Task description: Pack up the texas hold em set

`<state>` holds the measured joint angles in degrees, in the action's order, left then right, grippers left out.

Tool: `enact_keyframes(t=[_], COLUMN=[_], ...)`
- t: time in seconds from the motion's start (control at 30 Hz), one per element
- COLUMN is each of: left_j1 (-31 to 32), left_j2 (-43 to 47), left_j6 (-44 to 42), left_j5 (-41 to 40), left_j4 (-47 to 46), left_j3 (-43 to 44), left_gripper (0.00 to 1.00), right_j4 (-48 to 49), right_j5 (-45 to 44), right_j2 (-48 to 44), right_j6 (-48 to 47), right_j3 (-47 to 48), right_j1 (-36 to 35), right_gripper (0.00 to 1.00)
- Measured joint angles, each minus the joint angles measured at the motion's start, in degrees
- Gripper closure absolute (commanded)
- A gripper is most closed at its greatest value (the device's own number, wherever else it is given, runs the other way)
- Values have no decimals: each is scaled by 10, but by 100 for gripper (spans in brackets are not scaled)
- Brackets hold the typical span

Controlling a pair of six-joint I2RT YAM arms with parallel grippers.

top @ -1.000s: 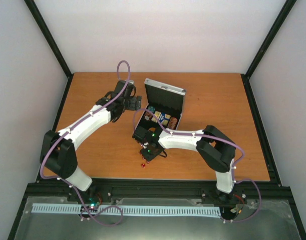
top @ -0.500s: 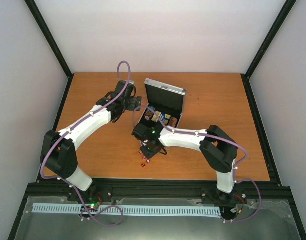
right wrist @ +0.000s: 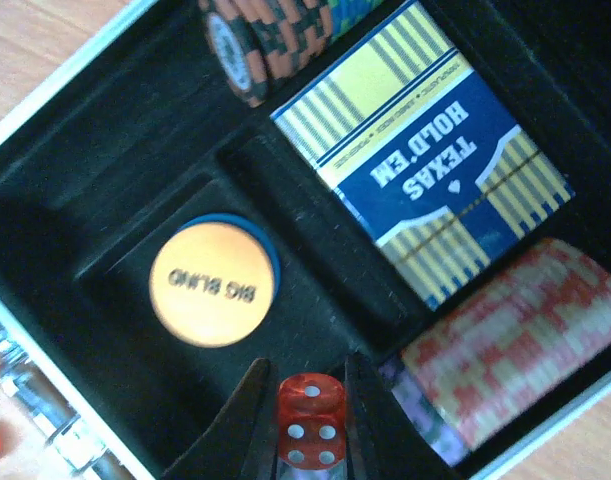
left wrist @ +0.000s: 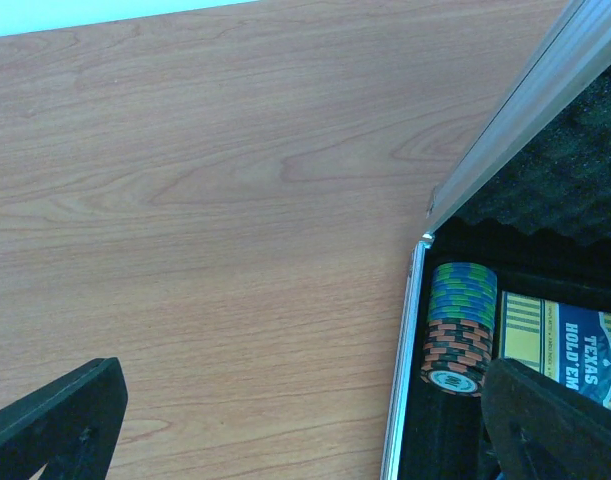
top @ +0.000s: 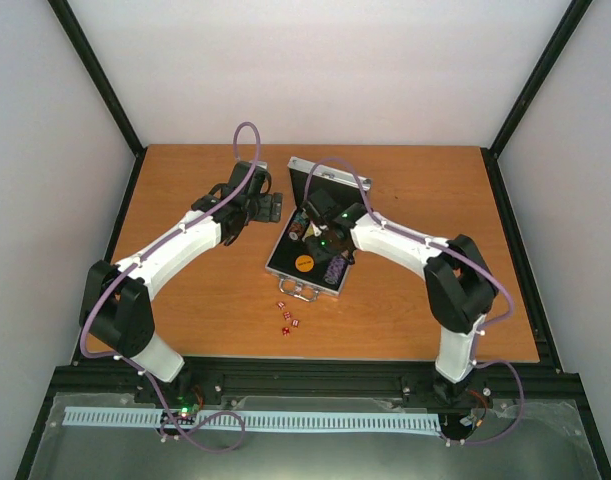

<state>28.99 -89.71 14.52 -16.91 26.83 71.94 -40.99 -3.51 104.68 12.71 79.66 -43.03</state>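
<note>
The silver case lies open mid-table, its lid raised at the back. Inside are striped chips, a blue-yellow card deck, pale red chips and the orange "BIG BLIND" disc. Over the case's black lining my right gripper is shut on a red die. Other red dice lie on the table in front of the case's handle. My left gripper hangs open at the case's left side, with a chip stack near its right finger.
The wooden table is bounded by black frame posts and white walls. The raised lid's metal rim and foam lining stand close to my left gripper. The right arm's forearm reaches over the case's right side.
My right gripper closed on a die on the table in front of the case, then lifted it back over the open case. The left arm has not moved.
</note>
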Motion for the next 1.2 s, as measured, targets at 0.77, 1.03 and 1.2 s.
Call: enact_keyframes(t=[0.77, 1.03, 1.2], left_j1=[0, 0, 0], left_j2=[0, 0, 0], left_j6=[-1, -2, -2], left_j5=[0, 0, 0], left_j4=[0, 0, 0], left_j3=[0, 0, 0], left_gripper=[0, 0, 0], right_j4=[47, 49, 52], right_j5=[59, 62, 63], right_j2=[174, 182, 184], right_j6=[-42, -42, -42], right_j3=[130, 136, 136], right_j1=[21, 21, 21], right_gripper=[97, 92, 70])
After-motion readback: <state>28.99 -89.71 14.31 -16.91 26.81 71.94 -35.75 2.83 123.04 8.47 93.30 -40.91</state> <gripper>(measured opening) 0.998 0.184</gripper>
